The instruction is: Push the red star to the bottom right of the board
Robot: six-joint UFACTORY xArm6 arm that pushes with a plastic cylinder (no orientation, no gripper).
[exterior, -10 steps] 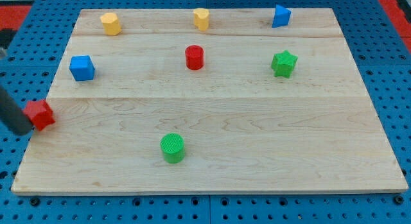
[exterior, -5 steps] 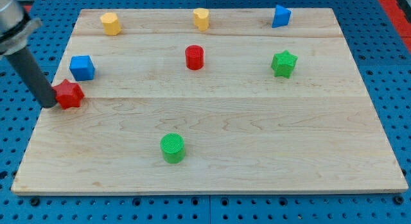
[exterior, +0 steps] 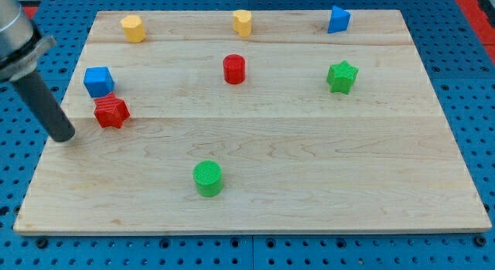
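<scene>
The red star [exterior: 111,112] lies on the left part of the wooden board [exterior: 309,169], just below and touching the blue cube [exterior: 98,81]. My tip [exterior: 65,137] rests on the board near its left edge, to the left of and slightly below the red star, with a small gap between them. The dark rod rises from the tip toward the view's top left.
A red cylinder [exterior: 233,69] stands at top centre and a green star [exterior: 341,76] at the right. A green cylinder [exterior: 207,179] sits at bottom centre. Two yellow blocks [exterior: 133,28] [exterior: 243,22] and a blue block [exterior: 337,19] line the top edge.
The red star has moved right and up from the board's left edge to beside the blue cube. My tip pushed it, then drew back slightly down and away from it.
</scene>
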